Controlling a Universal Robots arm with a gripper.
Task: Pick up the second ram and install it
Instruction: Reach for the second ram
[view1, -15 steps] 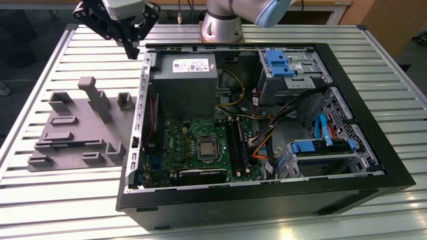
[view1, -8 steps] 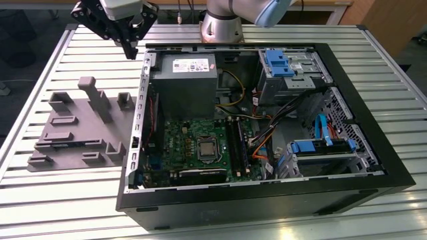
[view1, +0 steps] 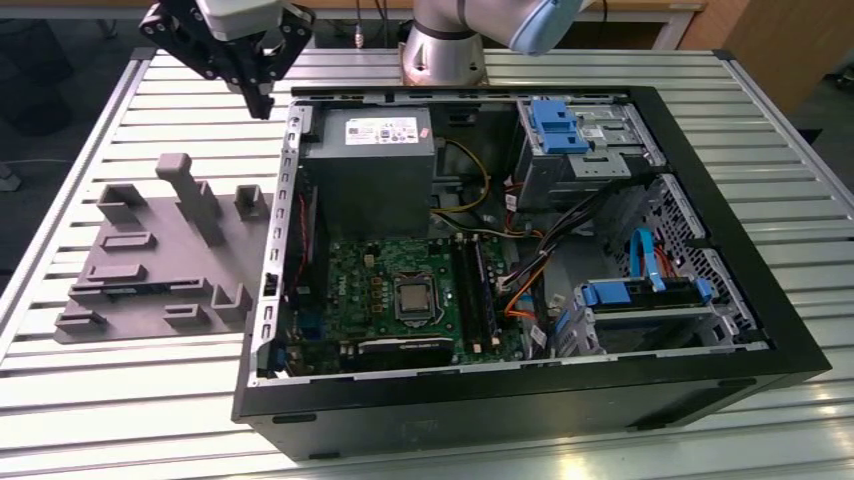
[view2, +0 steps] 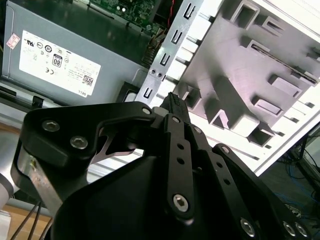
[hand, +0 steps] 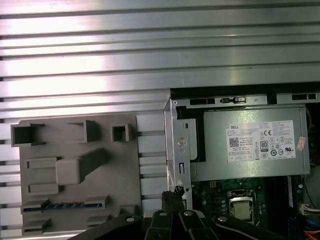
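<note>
From my console the job reads as barely begun. The ram (hand: 65, 205) lies in a long slot near one end of the grey tray (hand: 125, 170). It is a blue-green strip with its chips showing, and nothing touches it. My end effector (view1: 260, 103) hangs closed and empty above the counter (view1: 120, 400), over the gap between the tray and the open case (view1: 534, 400), close to the power supply (view1: 367, 160) and well apart from the ram. So I judge the pickup and the seating are both left to do. On the motherboard (view1: 400, 300) the long slots beside the silver chip look dark, and I cannot tell whether any stick sits in them. The counter is ribbed aluminium, bright with glare. Beyond its far edge I see wooden furniture (view1: 761, 40) and dark floor (view1: 40, 70).
</note>
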